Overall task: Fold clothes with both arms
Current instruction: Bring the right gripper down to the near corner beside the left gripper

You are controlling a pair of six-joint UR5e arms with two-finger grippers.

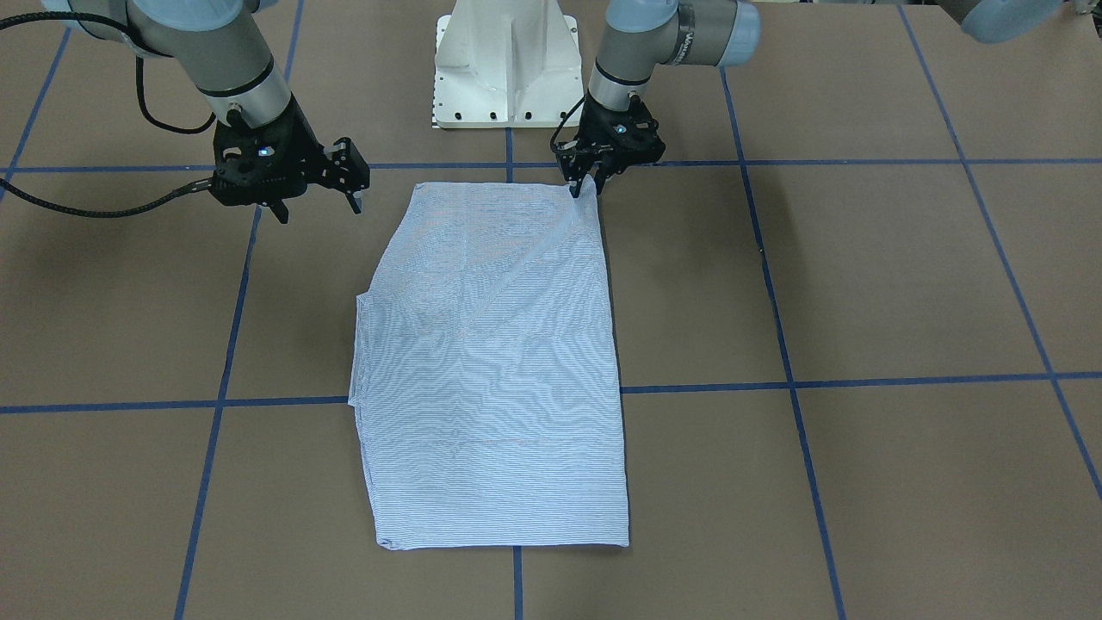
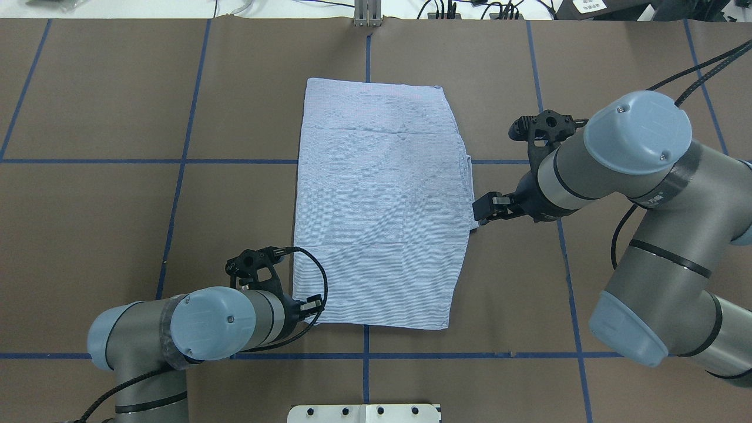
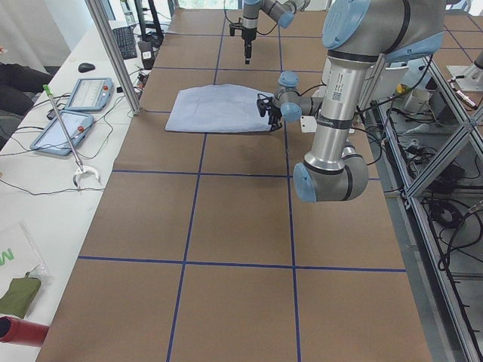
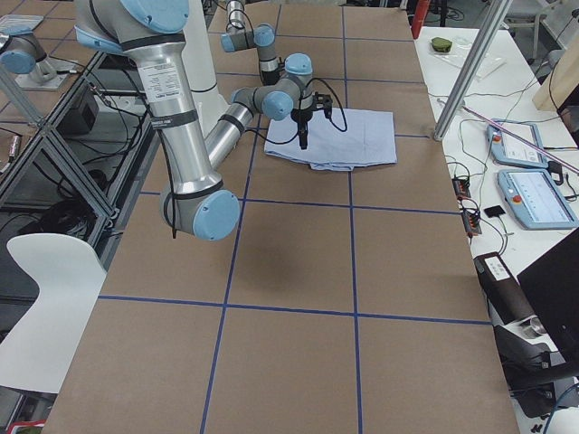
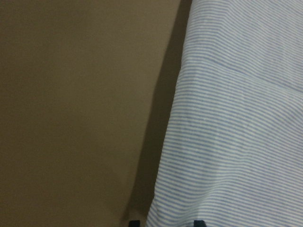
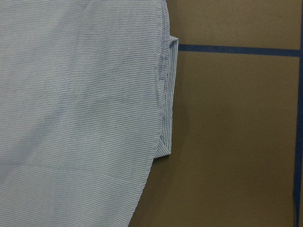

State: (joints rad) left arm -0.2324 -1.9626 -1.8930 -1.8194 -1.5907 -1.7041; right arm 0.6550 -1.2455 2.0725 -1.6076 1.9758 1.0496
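Observation:
The clothes, one light-blue striped shirt (image 1: 491, 362) (image 2: 379, 200), lie folded into a long rectangle in the middle of the brown table. My left gripper (image 1: 585, 183) (image 2: 311, 306) is at the shirt's corner nearest the robot on its left side, closing on the cloth, which rises slightly into the fingers. The left wrist view shows the shirt's edge (image 5: 236, 132) running between the two fingertips. My right gripper (image 1: 317, 207) (image 2: 484, 211) hangs open just off the shirt's other long edge, holding nothing. A narrow folded flap (image 6: 168, 94) sticks out from that edge.
The white pedestal base (image 1: 506, 65) stands at the robot's side of the table. Blue tape lines (image 1: 861, 379) cross the brown surface. A side bench with tablets (image 3: 83, 94) (image 4: 534, 194) and a metal post (image 3: 113, 53) runs along the far edge.

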